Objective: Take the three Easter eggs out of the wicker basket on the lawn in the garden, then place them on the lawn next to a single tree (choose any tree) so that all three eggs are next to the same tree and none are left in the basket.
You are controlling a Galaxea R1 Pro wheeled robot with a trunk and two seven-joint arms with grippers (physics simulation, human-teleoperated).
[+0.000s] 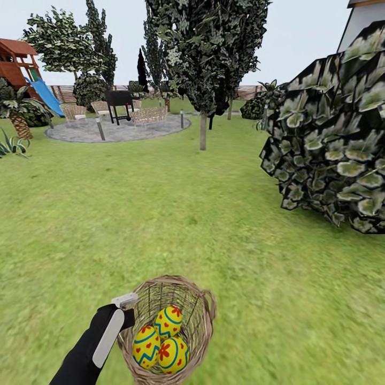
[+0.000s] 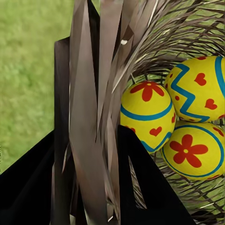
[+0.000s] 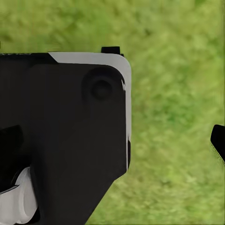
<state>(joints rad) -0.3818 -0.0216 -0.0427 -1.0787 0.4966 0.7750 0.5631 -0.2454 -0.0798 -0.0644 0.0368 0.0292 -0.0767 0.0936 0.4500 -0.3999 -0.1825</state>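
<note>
Basket: we see the wicker basket [image 1: 168, 326] held above the lawn [image 1: 160, 214], at 6 o'clock in our head view.
Eggs: our three eggs [image 1: 160, 342] lie together inside it.
Left end effector [image 1: 128, 306]: clamped on the basket's rim.
Right end effector: we cannot tell its opening.
Tree [image 1: 203, 128]: 12 o'clock, well apart.
</note>
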